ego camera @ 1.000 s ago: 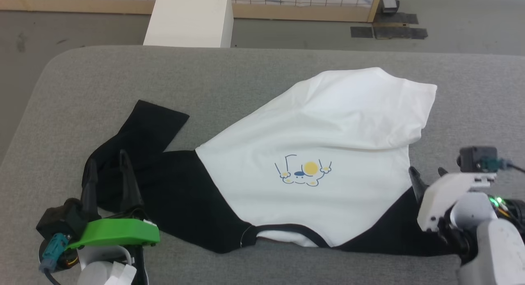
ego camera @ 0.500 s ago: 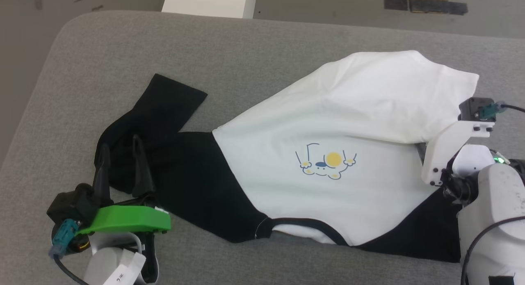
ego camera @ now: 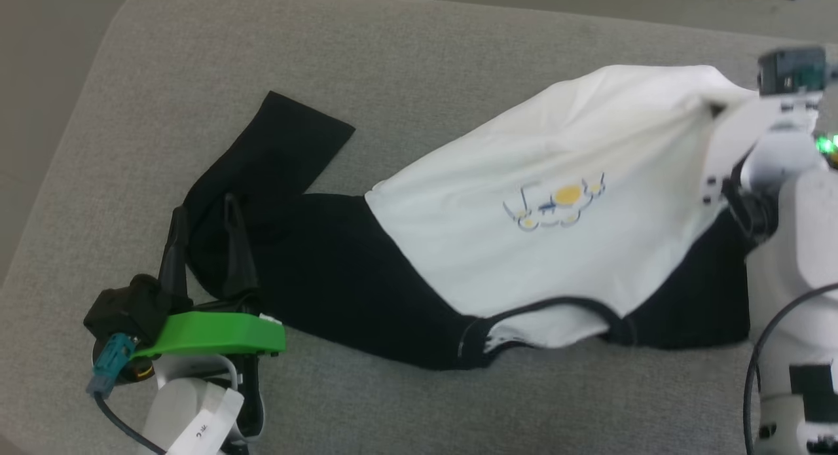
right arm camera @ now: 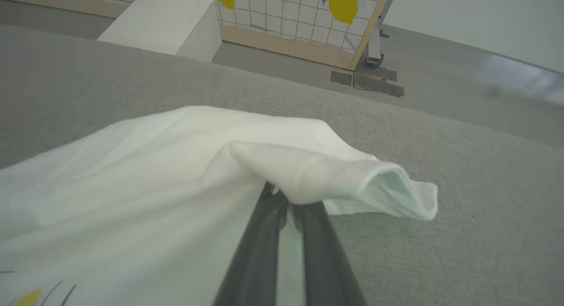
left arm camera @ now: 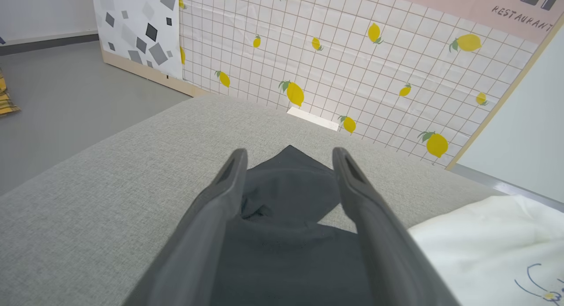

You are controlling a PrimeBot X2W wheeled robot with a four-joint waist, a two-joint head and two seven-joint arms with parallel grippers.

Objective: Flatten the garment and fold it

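My right pincer [right arm camera: 282, 195] is clamped on a fold of white cloth at the far right corner of the garment [ego camera: 497, 258]. Its two dark fingers are pressed together, and the fabric bunches over their tips. From that grip, taut creases run back across the white body toward the cartoon print [ego camera: 555, 203], a blue outline with a yellow circle.

The garment lies spread across the grey cloth-covered counter [ego camera: 393, 75]. The black neckband [ego camera: 556, 304] is at the near edge, with a dark shoulder on either side of it.

To the left, one black sleeve [ego camera: 288, 147] is doubled over itself, its cuff pointing away from me. My left pincer [ego camera: 204, 207] sits over that sleeve with its fingers wide apart and nothing between them but the dark cloth below. I cannot tell whether they touch it.

Beyond the counter's far edge stand a white block [right arm camera: 163, 24] and a lemon-patterned panel [left arm camera: 352, 55] on a grey floor [left arm camera: 66, 90].
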